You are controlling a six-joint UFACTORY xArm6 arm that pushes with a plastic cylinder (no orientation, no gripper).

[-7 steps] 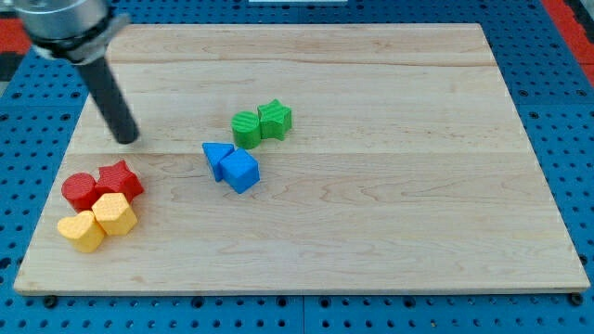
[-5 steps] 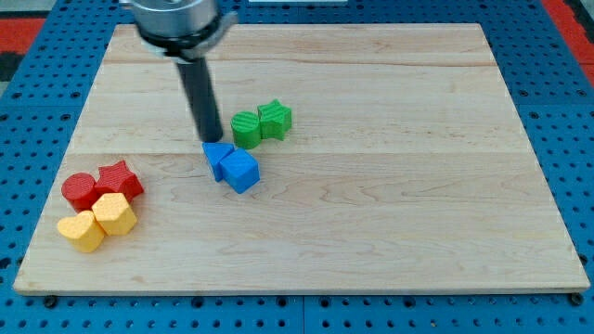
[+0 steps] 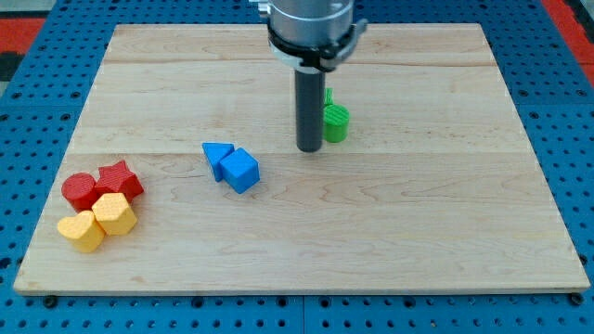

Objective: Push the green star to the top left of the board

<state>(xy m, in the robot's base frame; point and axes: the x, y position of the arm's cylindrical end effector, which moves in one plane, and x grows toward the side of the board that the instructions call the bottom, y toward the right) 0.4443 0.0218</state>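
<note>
My tip [image 3: 309, 148] rests on the board a little right of its middle. A green block [image 3: 337, 122] sits just to the right of the rod, touching or almost touching it. A sliver of a second green block [image 3: 329, 96] shows above it, mostly hidden behind the rod. The half-hidden one is the star. The wooden board [image 3: 418, 232] fills most of the view, and its top left corner [image 3: 125, 37] lies far to the left of both green blocks.
Two blue blocks [image 3: 232, 165] sit together left of my tip. At the bottom left, two red blocks [image 3: 100, 184] and two yellow blocks [image 3: 97, 223] form a cluster. A blue pegboard [image 3: 566, 111] surrounds the board.
The rod swept from the board's left side to the right, past the blue blocks. The two green blocks have been pushed to the right and now sit on the rod's right side.
</note>
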